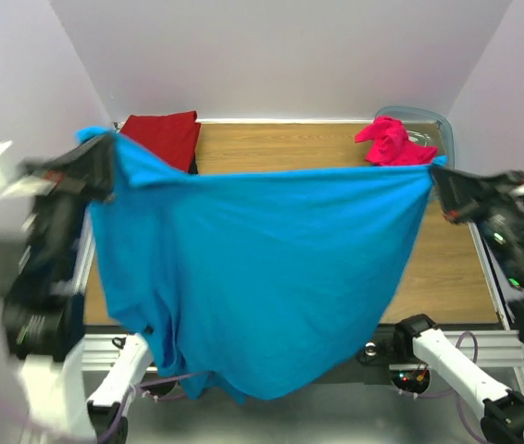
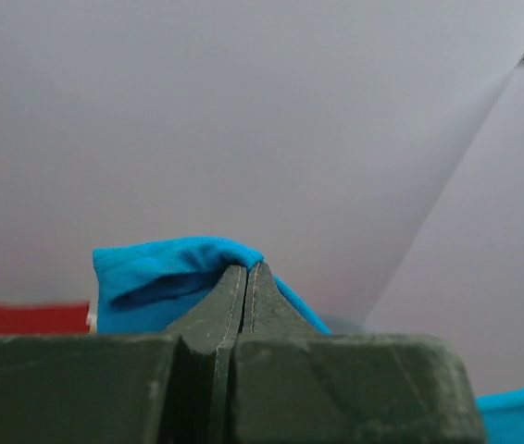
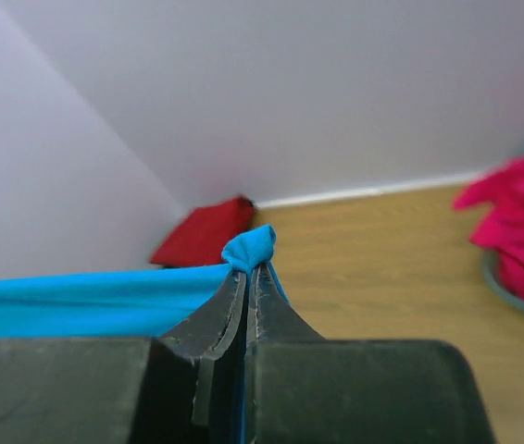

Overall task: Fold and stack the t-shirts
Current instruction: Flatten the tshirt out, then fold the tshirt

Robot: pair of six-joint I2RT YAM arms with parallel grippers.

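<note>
Bright blue t-shirt [image 1: 262, 268] hangs spread above the tabletop's [image 1: 280, 143] near edge. Its top corners are pinched in fully closed jaws: the left gripper [image 1: 105, 153] is over the left edge and the right gripper [image 1: 436, 176] over the right. A folded dark red shirt [image 1: 165, 136] lies at the far-left corner. A crumpled magenta-pink shirt [image 1: 392, 141] rests on the bin [image 1: 429, 125] at the far-right corner.

Lab cell (bare walls [image 1: 290, 55], railed table [image 1: 290, 143])
</note>
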